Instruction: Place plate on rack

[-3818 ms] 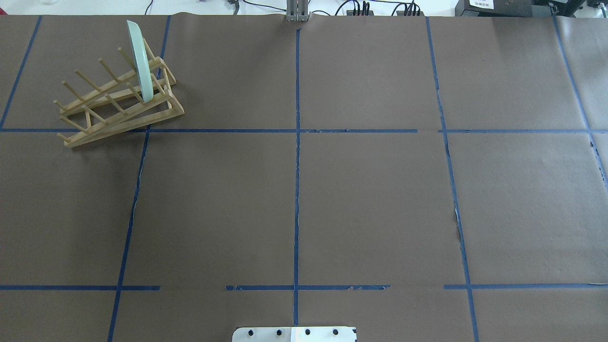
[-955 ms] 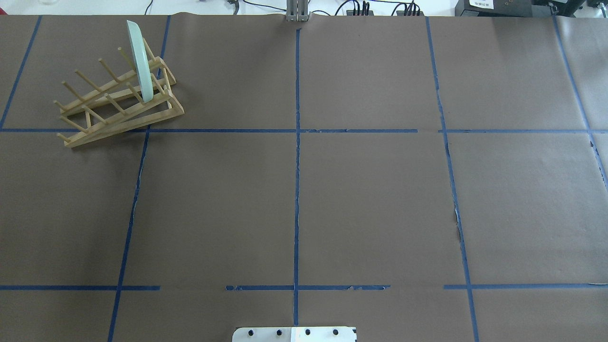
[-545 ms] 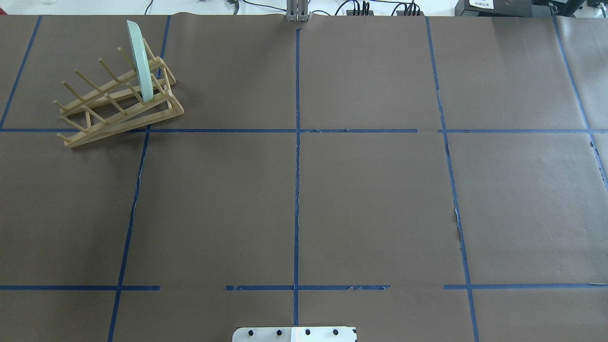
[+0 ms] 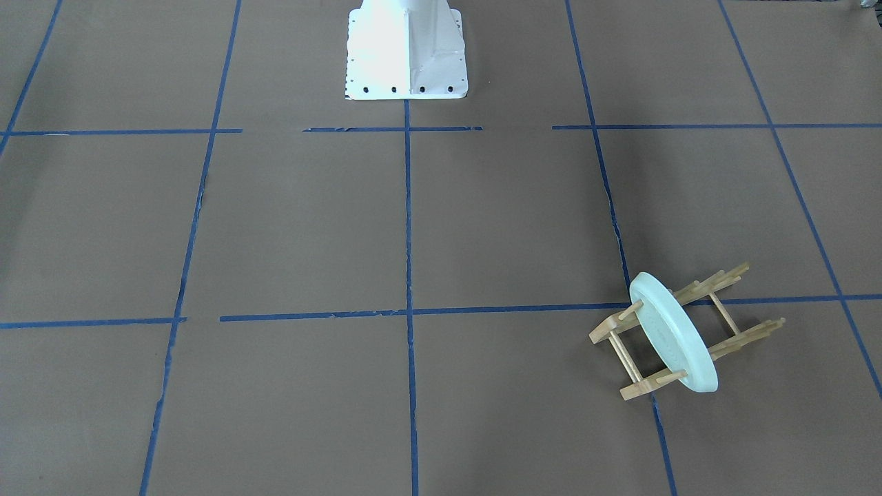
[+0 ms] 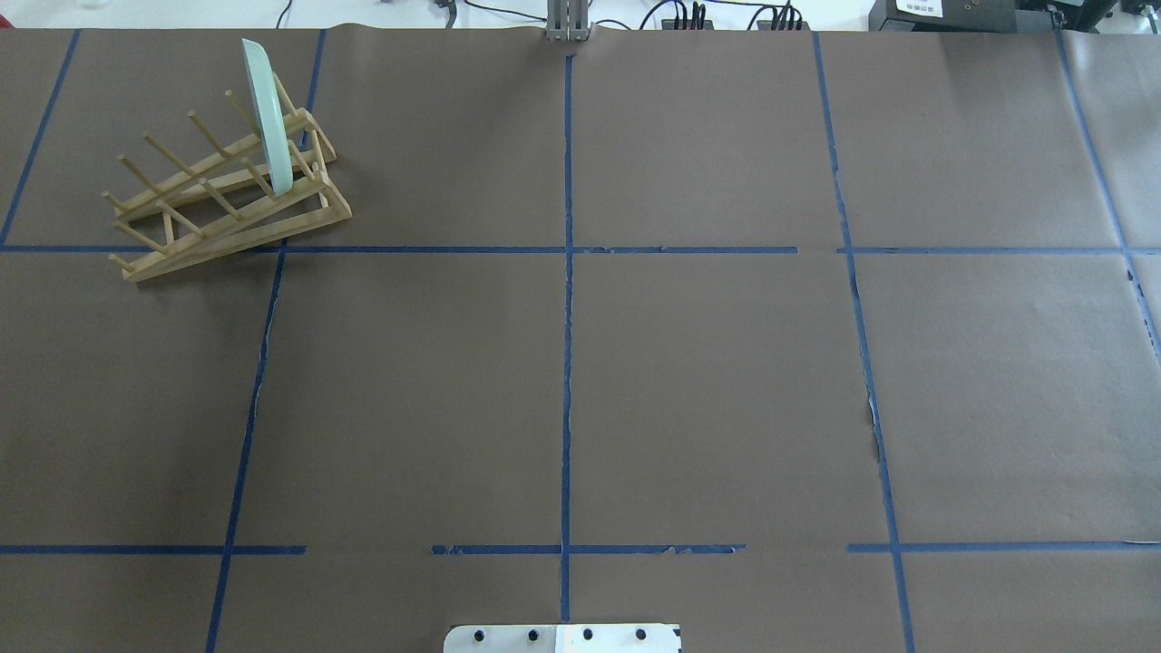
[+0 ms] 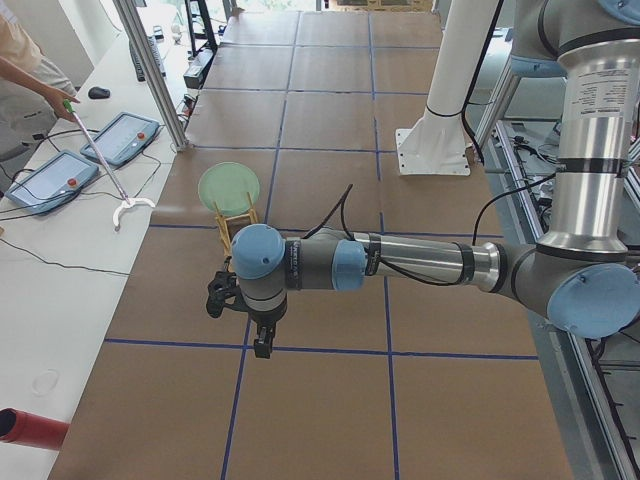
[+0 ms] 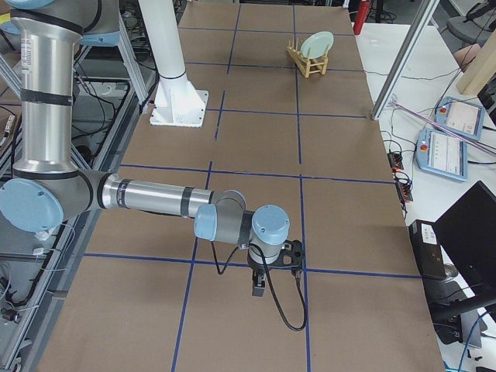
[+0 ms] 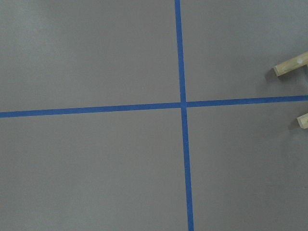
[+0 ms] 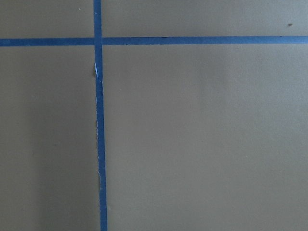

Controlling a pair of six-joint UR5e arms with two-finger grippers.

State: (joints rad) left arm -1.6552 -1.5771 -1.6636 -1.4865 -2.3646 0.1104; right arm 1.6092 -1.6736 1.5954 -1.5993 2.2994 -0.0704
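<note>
Overhead exterior view has the plate (image 5: 269, 118) standing on edge in the rack (image 5: 227, 218), which sits at an angle in the far left part of the table (image 5: 707, 381). The plate is slotted between pegs near the rack's end that points toward the table's middle, and it leans a little. No arm touches it. Brown paper covers the table, marked off in squares by blue tape (image 5: 567, 363). In the exterior left view, the left gripper (image 6: 262, 345) hangs from its wrist above the paper, near the rack but apart from it. Whether its fingers are spread or pressed together cannot be told from there. The left wrist camera looks down on a tape crossing, with two rail ends of the rack at its right edge. In the exterior right view, the right gripper (image 7: 259, 288) hangs above a tape line, well apart from the rack. Its finger spacing cannot be told either.
</note>
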